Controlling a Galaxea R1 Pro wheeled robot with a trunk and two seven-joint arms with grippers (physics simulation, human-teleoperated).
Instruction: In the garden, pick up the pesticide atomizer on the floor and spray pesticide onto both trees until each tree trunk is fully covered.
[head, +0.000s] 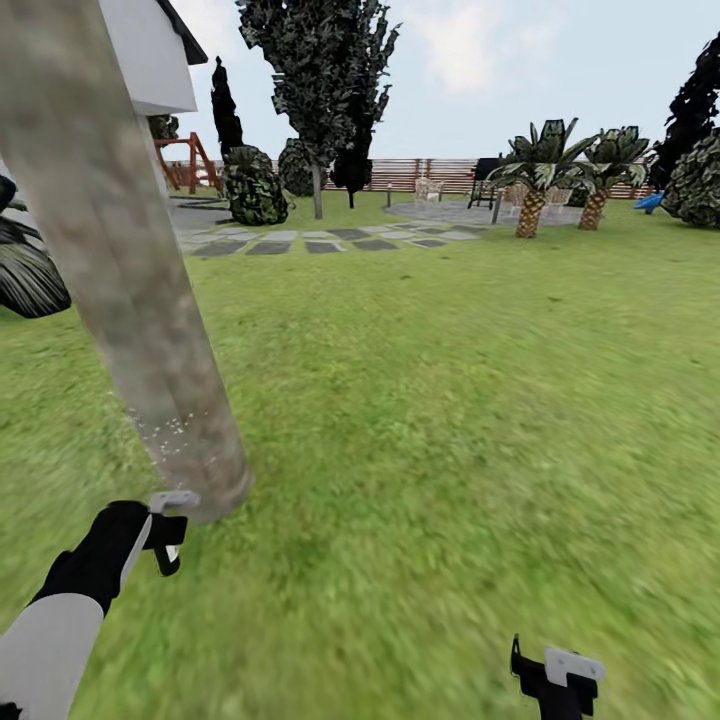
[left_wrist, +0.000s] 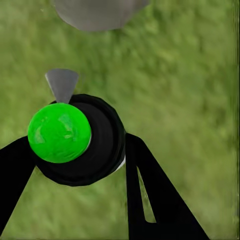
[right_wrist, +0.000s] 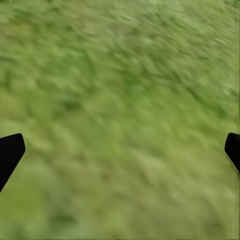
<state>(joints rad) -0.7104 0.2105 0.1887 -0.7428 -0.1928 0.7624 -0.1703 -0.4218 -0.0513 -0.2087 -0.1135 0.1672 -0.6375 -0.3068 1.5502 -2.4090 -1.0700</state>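
The left gripper (left_wrist: 75, 155) is clamping the pesticide atomizer (left_wrist: 75, 140), its black fingers (left_wrist: 150, 190) closing on either side of the black body with the bright green ball on it. A grey nozzle (left_wrist: 62, 82) is projecting from the atomizer toward the foot of the tree trunk (left_wrist: 95, 12), which is standing just beyond it on the lawn (left_wrist: 190, 100).

In the head view the left gripper (head: 165, 530) is sitting low and close to the base of the thick mottled trunk (head: 120, 270), the grey nozzle tip (head: 176, 497) stopping short of the bark. Fine white specks of pesticide (head: 170, 432) are lying in a patch on the lower trunk; the bark above is looking bare.

The right gripper (head: 555, 675) is hanging over open grass (head: 450, 400), well apart from the trunk. Its fingers (right_wrist: 10, 152) are spread wide, holding nothing.

Beyond the lawn, a wooden fence (head: 420, 173), two short palms (head: 560, 170), a paved path (head: 320, 240) and the corner of a white house (head: 150, 55) are standing in the background.
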